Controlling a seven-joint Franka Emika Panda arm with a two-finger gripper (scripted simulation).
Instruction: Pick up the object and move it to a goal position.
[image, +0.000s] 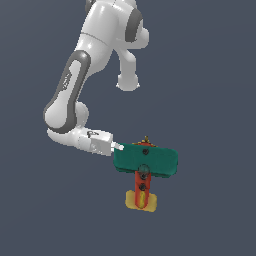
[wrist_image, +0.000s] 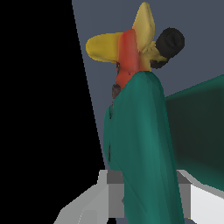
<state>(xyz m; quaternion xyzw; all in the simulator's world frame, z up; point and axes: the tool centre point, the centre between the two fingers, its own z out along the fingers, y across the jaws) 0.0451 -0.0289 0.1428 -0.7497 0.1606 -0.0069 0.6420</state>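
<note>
- The toy plane (image: 145, 162) sat at the end of the arm (image: 67, 95), its green wing (image: 146, 160) level and broad across the exterior view, the red body (image: 141, 184) and pale yellow tail (image: 141, 201) hanging below it.
- The gripper (image: 118, 146) met the wing at the end toward the exterior view's left; taking the wing by its thin edge probably suited the narrow reach of the jaws.
- In the wrist view the wing (wrist_image: 144, 148) ran edge-on straight out from between the two grey fingers (wrist_image: 114, 188), one on each flat side, so the jaws looked clenched on the wing.
- No floor contact or shadow showed clearly under the plane, so I could not tell whether it was lifted or resting.
- No goal marker was visible.
</note>
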